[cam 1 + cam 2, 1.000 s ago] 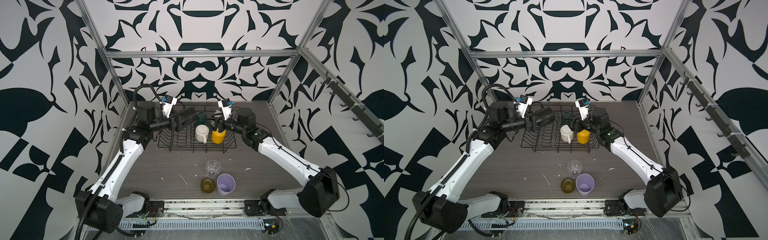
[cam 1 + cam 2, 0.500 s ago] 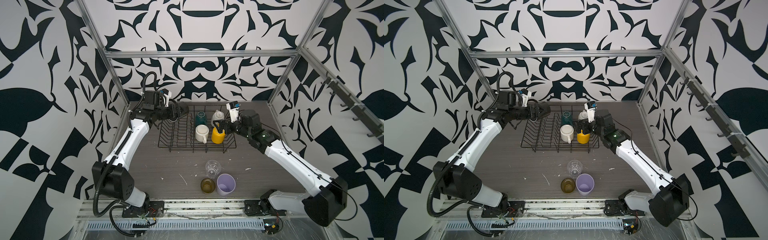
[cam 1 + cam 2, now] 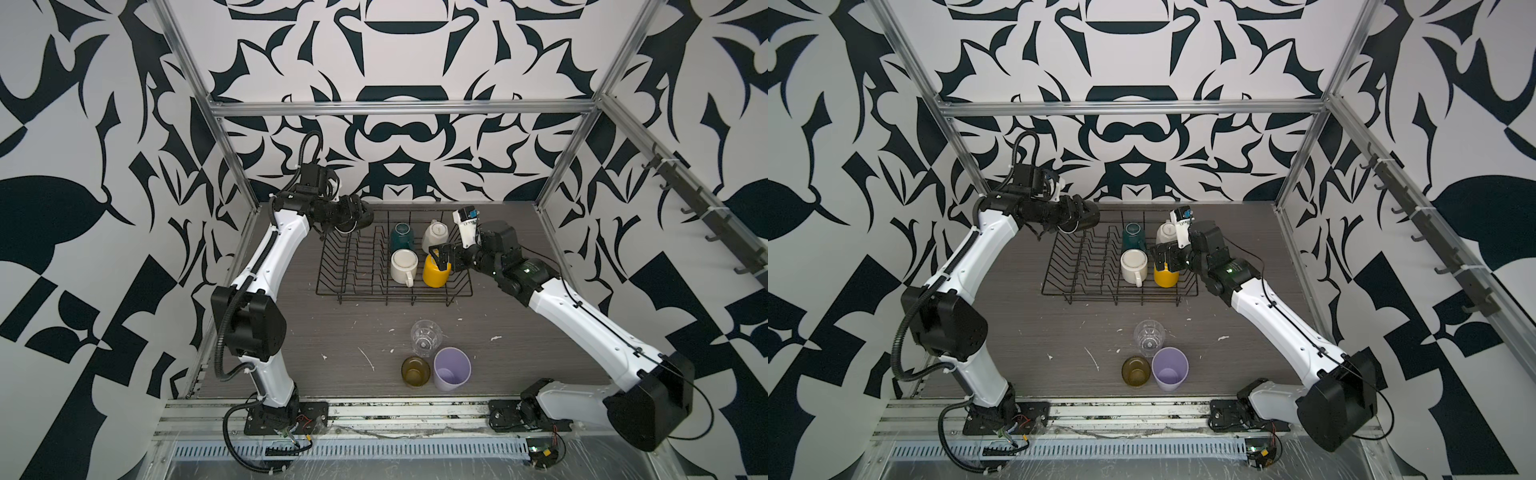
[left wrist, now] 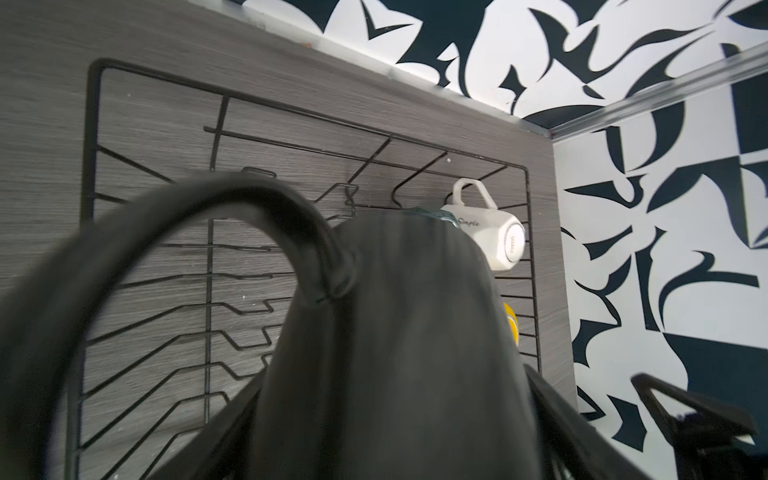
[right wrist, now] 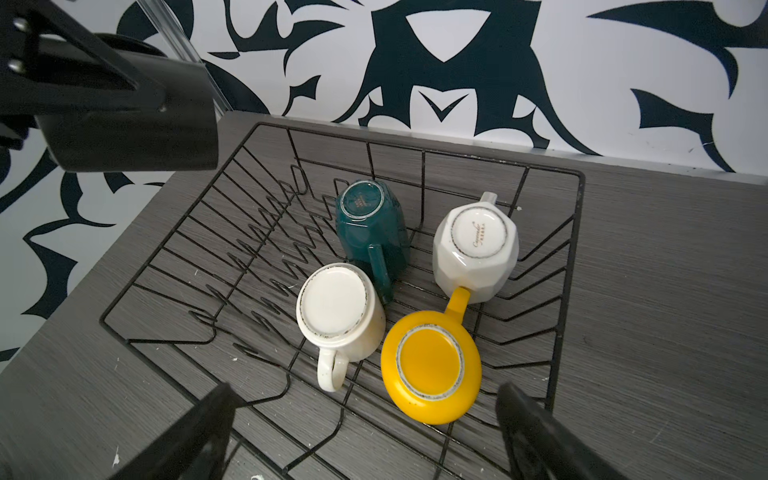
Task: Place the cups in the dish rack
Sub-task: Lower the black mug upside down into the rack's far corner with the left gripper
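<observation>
Grips black mug (image 4: pixel 395 332) in left claw (image 3: pixel 352 214), mostly hiding teal mug (image 4: pixel 430 213) beyond. Hangs right claw (image 5: pixel 363 388) apart above yellow mug (image 5: pixel 430 365). Four mugs (image 5: pixel 332 309) in rack (image 3: pixel 353 266) beneath; three cups (image 3: pixel 452 368) on surface (image 3: pixel 332 332), well away.

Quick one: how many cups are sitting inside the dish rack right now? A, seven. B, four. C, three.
B: the teal mug, faceted white mug, cream mug and yellow mug stand upside down in the dish rack; the black mug is gripped by the left gripper over its corner.
</observation>
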{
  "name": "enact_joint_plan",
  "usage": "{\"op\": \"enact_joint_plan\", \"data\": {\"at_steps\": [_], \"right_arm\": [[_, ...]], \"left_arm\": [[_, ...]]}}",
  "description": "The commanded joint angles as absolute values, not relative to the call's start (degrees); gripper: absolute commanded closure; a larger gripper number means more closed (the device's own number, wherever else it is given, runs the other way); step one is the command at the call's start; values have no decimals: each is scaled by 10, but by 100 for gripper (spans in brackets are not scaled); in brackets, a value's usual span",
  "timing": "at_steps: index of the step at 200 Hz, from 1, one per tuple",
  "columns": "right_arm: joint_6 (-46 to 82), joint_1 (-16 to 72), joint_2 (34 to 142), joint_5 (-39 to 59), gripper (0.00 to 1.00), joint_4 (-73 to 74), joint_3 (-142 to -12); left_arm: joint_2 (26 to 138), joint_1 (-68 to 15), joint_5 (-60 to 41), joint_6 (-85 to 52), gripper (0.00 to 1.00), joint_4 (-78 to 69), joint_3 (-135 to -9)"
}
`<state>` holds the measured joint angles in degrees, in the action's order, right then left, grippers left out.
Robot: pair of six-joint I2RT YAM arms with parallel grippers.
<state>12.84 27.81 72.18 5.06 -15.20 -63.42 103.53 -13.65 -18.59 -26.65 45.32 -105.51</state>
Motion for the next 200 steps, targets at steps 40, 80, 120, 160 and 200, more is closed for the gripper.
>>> {"op": "enact_joint_plan", "data": {"at_steps": [40,80,120,160,200], "right_arm": [[116,272,712,59,1,-129,-629],[114,269,706,63,1,-125,-616],[113,266,707,78,1,-120,-612],[120,264,708,87,1,-112,-605],[121,264,710,94,1,-111,-603]], "left_arm": [[1105,-124,-145,-258,100,565,-1164],[1156,-123,-133,-244,100,607,-1211],[1188,-123,-114,-240,100,636,-1237],[1204,-123,-110,-247,100,636,-1230],[1225,-123,-110,-255,100,629,-1227]]}}
